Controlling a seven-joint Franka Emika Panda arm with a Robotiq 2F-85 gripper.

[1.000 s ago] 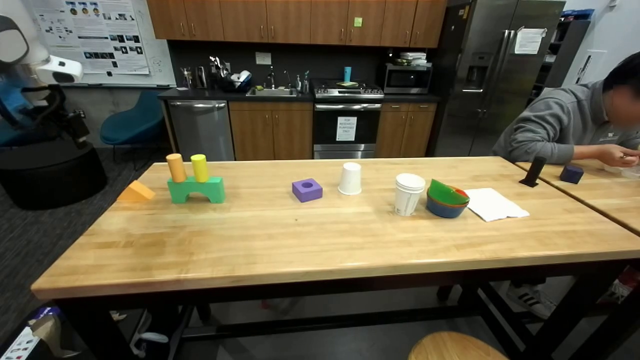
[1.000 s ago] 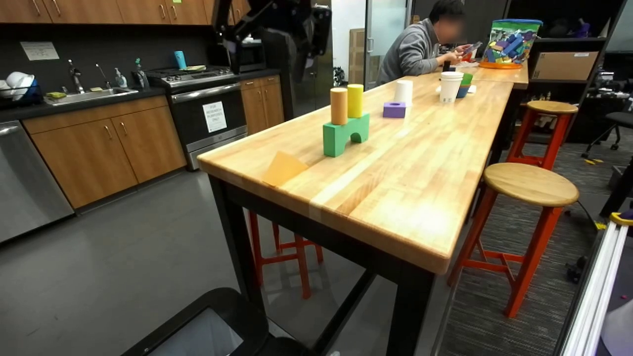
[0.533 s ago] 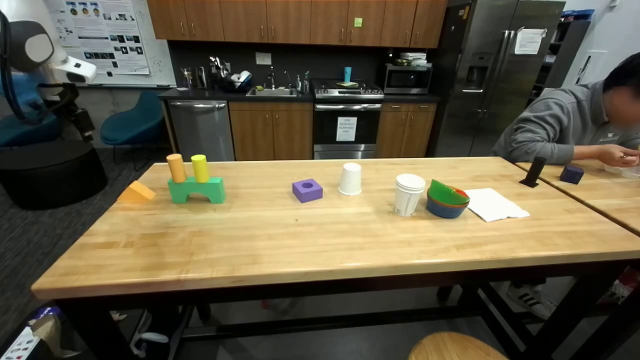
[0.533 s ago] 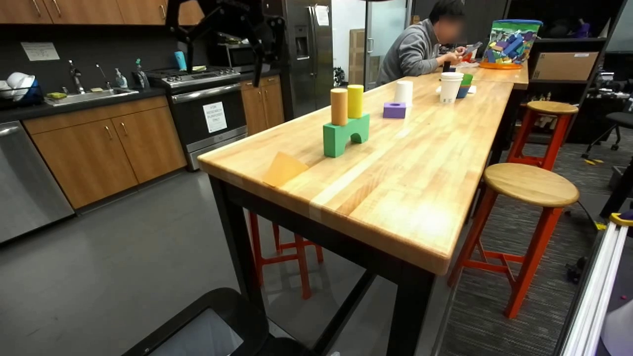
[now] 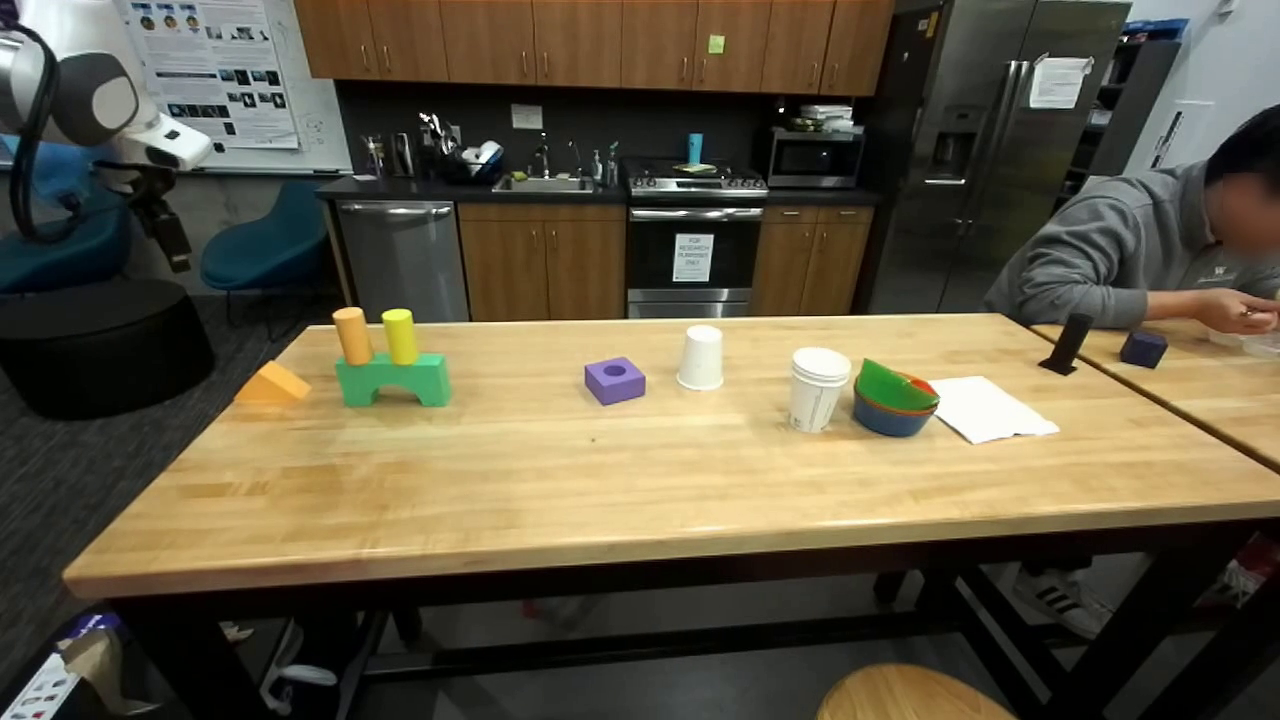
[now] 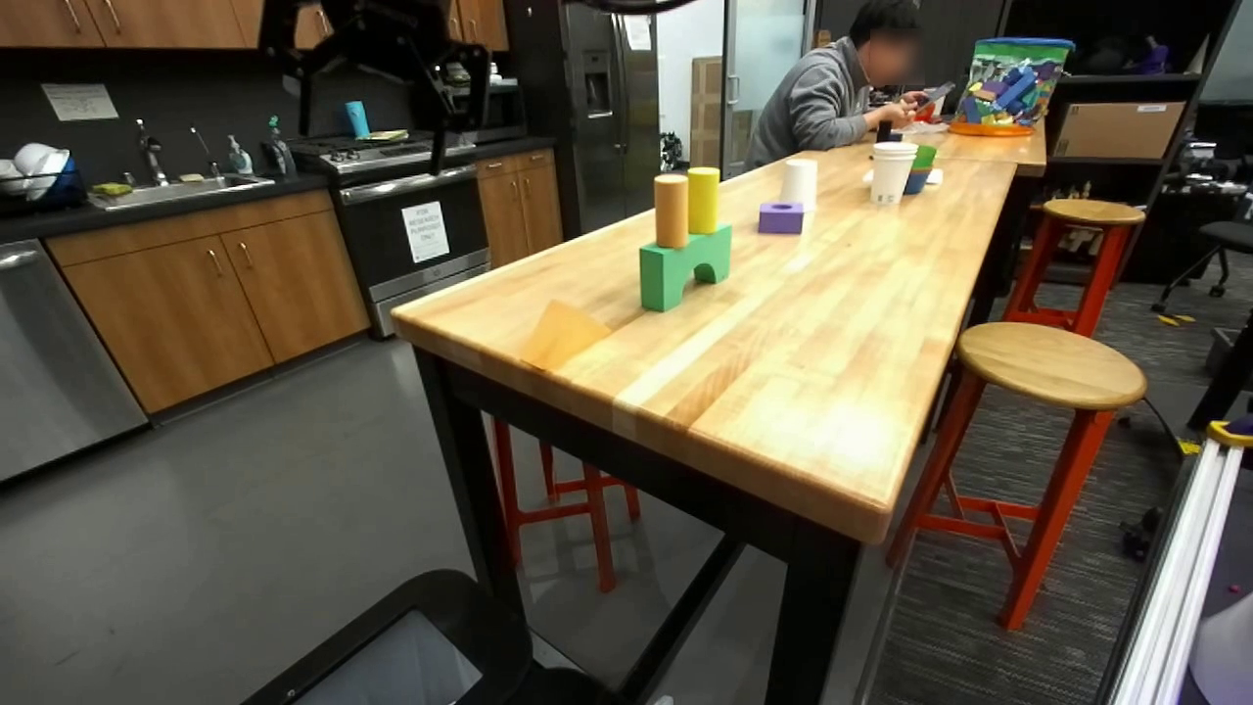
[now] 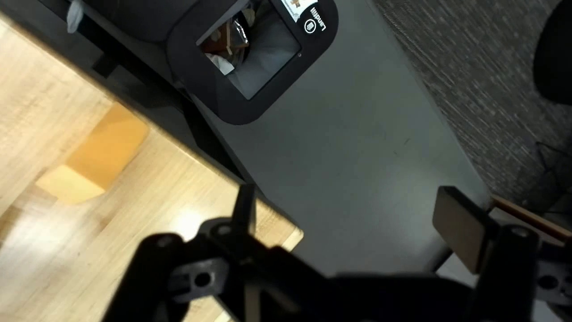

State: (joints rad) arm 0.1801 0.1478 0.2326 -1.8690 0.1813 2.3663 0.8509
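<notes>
Gripper (image 7: 351, 219), its jaws standing wide, hangs in mid-air off the end of the wooden table (image 5: 600, 480) — grey floor (image 7: 357, 156) shows between the fingertips in the wrist view. Nearest to it on the tabletop is an orange wedge block (image 7: 109, 147), lying close to the table's edge and well apart from the gripper. From where I stand I can see a green arch block (image 5: 393, 372) near the wedge, carrying an orange cylinder (image 5: 352, 336) and a yellow cylinder (image 5: 400, 336), both upright. Farther along sit a purple block (image 5: 615, 388) with a round hole, an upside-down white cup (image 5: 701, 358), a stack of white cups (image 5: 817, 390) and some nested bowls (image 5: 890, 415) — a sheet of white paper (image 5: 992, 408) lies just beside the bowls. A man (image 5: 1100, 245) in grey leans over the adjoining table (image 5: 1220, 395), and a black bin (image 7: 223, 100) marked Landfill stands on the floor beside this one.
</notes>
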